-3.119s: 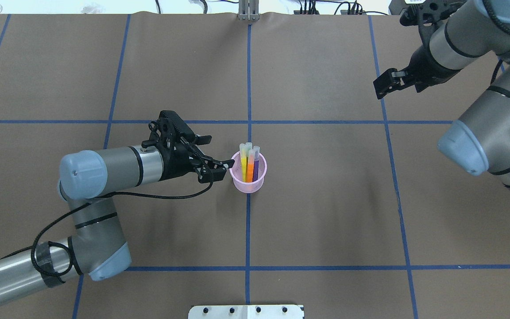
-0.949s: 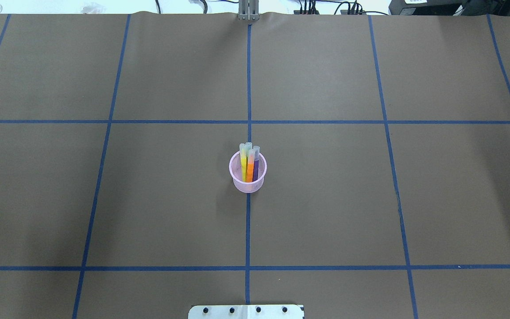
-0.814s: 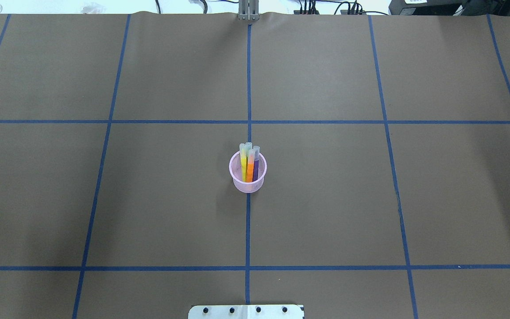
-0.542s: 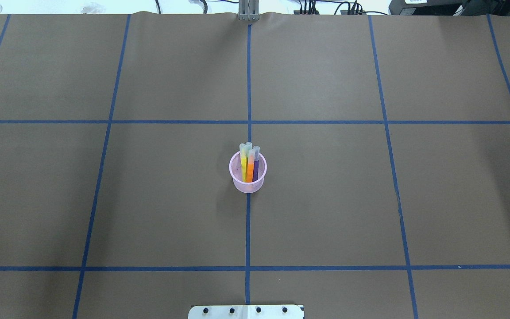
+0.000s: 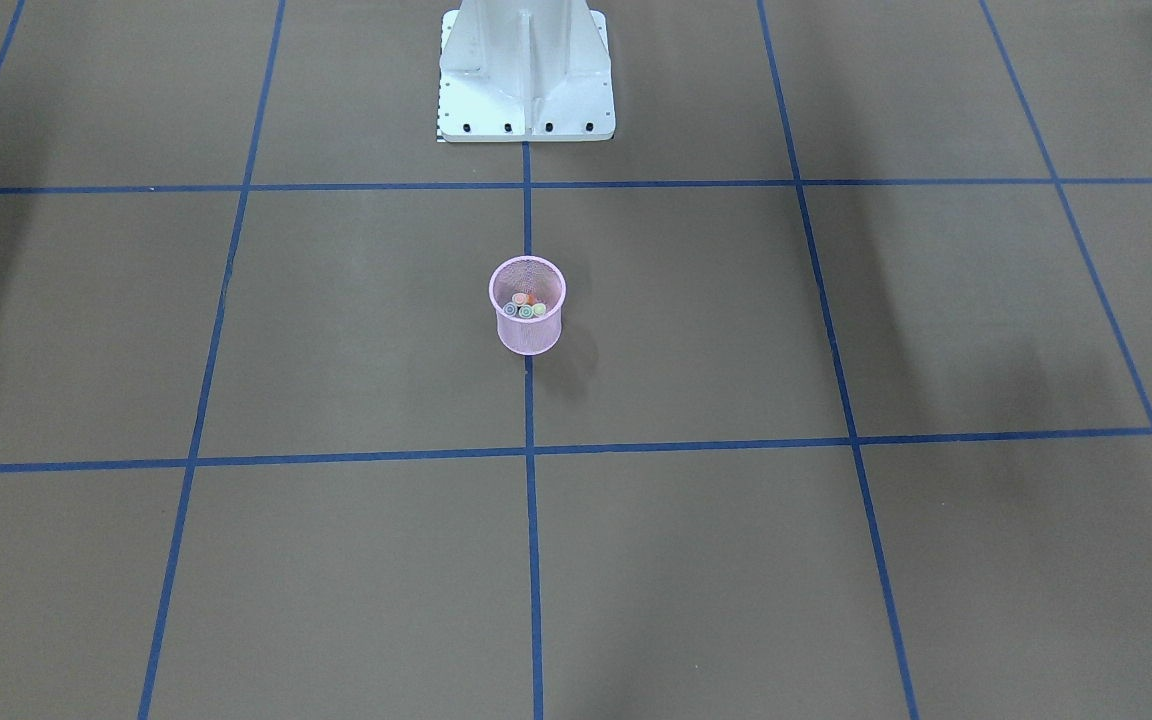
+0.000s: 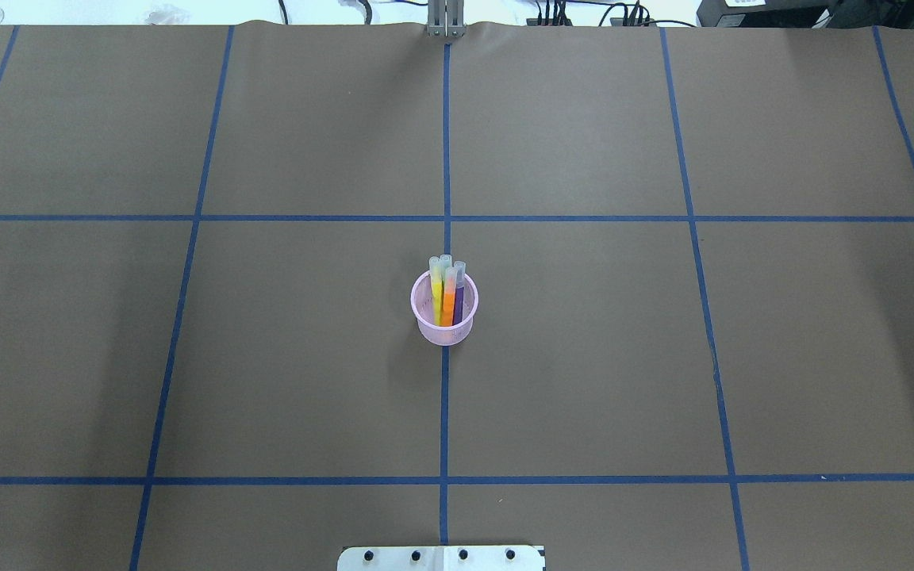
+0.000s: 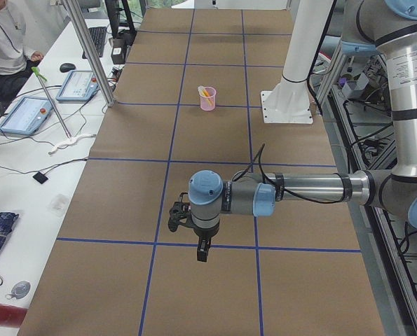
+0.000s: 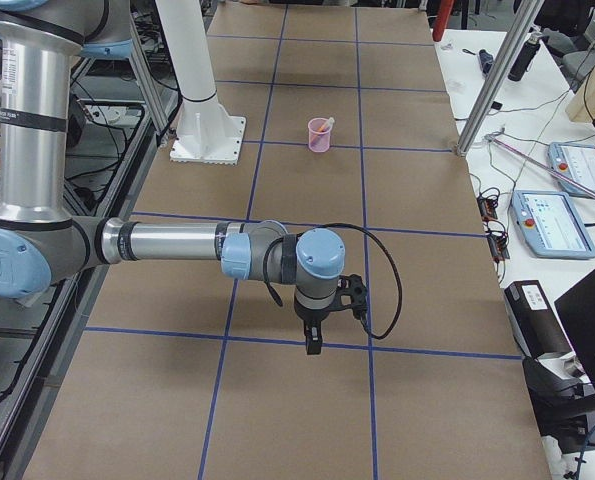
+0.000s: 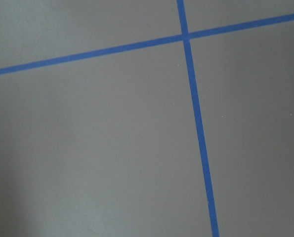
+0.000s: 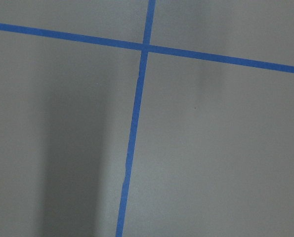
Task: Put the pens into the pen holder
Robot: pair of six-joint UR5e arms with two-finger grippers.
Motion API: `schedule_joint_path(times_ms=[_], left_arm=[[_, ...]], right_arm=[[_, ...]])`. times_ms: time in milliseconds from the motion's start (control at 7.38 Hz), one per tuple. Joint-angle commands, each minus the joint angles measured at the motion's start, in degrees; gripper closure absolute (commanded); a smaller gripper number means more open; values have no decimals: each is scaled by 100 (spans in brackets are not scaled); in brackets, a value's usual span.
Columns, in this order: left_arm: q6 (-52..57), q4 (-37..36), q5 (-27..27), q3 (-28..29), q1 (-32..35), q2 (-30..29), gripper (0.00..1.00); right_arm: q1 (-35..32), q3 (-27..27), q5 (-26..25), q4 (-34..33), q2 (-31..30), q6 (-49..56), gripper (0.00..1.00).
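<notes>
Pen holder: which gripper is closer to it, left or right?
Neither clearly. The left gripper hangs far out on the robot's left, the right gripper about as far out on its right; the pen holder stands on the blue centre line between.

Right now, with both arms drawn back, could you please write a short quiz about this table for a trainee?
1. Multiple choice: how many pens stand in the pen holder? A) two B) four C) six
2. True or false: one pen lies flat on the table beside the pen holder.
3. Short answer: does the left hand or the right hand touch the pen holder?

Key:
1. B: yellow, green, orange and purple.
2. False: all of them are inside the pen holder.
3. No. Both hang over bare table, far from it.
</notes>
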State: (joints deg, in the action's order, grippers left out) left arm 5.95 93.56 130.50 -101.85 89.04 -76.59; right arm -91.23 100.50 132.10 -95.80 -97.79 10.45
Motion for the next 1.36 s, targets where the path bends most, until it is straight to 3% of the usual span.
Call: schedule_joint_path(times_ms=[0, 1220], left_arm=[[64, 75, 10, 8, -26, 4, 0], [47, 75, -16, -10, -27, 4, 0]], right_arm=[[0, 4, 0, 0, -3, 1, 0], [9, 13, 0, 9, 14, 9, 0]])
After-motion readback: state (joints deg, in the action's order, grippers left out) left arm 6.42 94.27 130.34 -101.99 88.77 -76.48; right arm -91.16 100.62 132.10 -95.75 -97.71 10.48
